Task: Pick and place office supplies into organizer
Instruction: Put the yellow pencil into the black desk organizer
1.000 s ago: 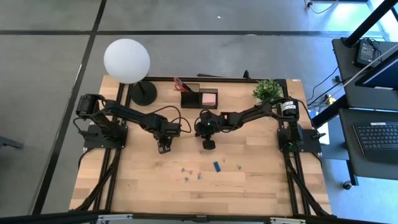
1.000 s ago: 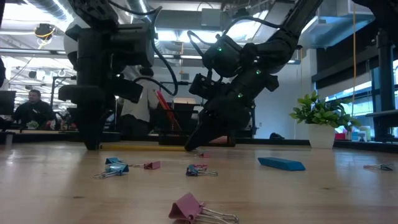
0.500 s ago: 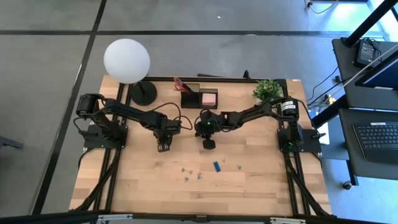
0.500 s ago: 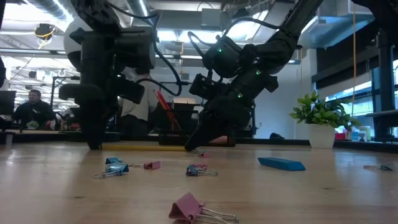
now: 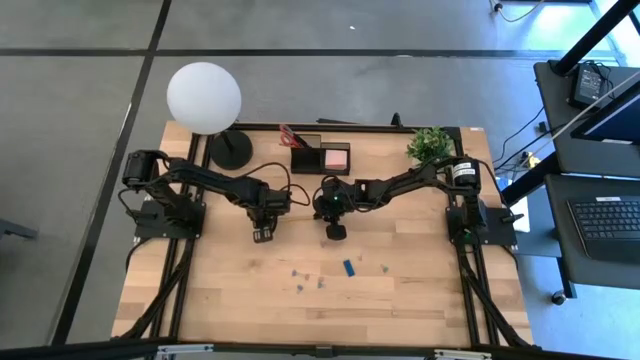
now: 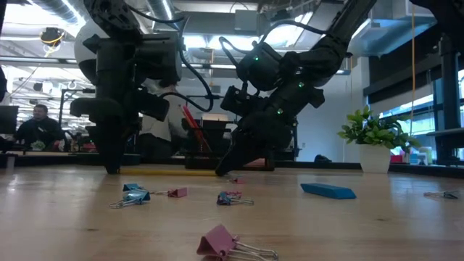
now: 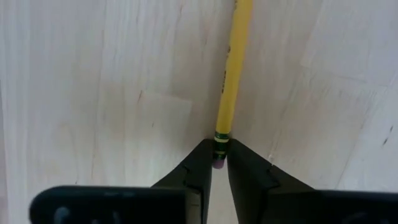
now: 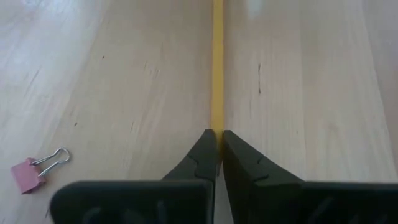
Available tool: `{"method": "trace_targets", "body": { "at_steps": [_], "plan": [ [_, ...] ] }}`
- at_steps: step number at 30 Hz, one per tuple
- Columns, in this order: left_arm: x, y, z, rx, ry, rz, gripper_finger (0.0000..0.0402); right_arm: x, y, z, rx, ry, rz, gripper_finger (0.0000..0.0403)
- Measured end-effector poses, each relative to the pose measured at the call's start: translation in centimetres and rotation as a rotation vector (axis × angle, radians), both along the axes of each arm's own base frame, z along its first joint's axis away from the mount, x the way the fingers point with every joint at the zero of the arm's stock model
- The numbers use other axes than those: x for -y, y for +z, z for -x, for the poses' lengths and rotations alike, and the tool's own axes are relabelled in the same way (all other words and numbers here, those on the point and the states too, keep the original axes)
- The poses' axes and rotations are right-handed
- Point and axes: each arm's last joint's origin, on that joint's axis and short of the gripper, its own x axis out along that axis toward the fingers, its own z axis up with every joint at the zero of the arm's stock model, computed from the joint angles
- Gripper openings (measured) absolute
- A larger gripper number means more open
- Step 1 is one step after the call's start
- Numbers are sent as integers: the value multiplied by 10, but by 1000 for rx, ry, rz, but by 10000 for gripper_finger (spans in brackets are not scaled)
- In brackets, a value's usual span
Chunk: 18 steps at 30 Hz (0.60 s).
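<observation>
Pencil: one yellow pencil (image 7: 231, 74) lies flat on the table (image 5: 420, 300), between the two grippers near the table's middle. Its eraser end sits between the left fingers; its other end sits between the right fingers.
Left gripper: the left gripper (image 7: 219, 163) is down at the tabletop at 9 o'clock from the table's centre, its fingers drawn in narrow on both sides of the pencil's eraser end, pinching it.
Right gripper: the right gripper (image 8: 218, 149) is at the table's centre, tilted down to the wood, its fingers pressed together on the pencil's far end.
Organizer: one black organizer (image 5: 320, 157) stands at 12 o'clock from the grippers, near the back edge.
In the organizer: one pink sticky-note pad (image 5: 336, 157) on its right side; one pair of red-handled scissors (image 5: 291, 136) stands at its left end.
Blue block: one small blue block (image 6: 328, 191) lies at 5 o'clock from the right gripper, apart from it.
Binder clips: several show in the low view, scattered at 6 o'clock from the grippers; the nearest is a pink clip (image 6: 226, 243).
Lamp: one round black base with a white globe (image 5: 204, 97) at 11 o'clock, at the back left corner.
Plant: one green potted plant (image 5: 430, 143) at 1 o'clock, at the back right.
In the way: the organizer's front is open; the clips and block lie on the near side, away from it.
</observation>
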Motion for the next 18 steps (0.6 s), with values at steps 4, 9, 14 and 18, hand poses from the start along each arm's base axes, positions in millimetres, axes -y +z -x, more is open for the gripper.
{"method": "trace_targets", "body": {
  "at_steps": [4,9,14,18],
  "plan": [
    [1,0,0,3,-42,-5,35,0,0,0,0,0,0,16],
    [2,0,-1,6,-61,1,61,0,0,0,1,0,0,16],
    [3,-2,-1,1,-61,20,96,0,0,0,2,0,1,16],
    [3,-7,-3,-31,-18,32,105,0,0,0,2,-1,1,16]
  ]
}}
